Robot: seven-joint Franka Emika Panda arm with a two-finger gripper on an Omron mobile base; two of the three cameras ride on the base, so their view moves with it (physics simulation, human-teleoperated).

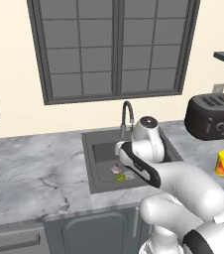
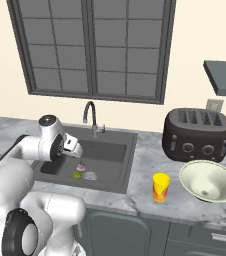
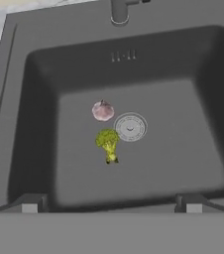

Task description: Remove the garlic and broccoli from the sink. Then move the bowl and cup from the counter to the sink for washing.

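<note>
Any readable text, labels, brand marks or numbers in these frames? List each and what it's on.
None readable.
Sink: small pale marks on its back wall, too blurred to tell whether they are lettering.
Toaster: round knobs on the front, no legible markings.
Cup: a red-orange patch, no lettering.
Bowl, garlic, broccoli: no text.

marble counter (image 2: 150,160) (toaster (image 2: 197,134), bowl (image 2: 210,181), cup (image 2: 160,187))
</note>
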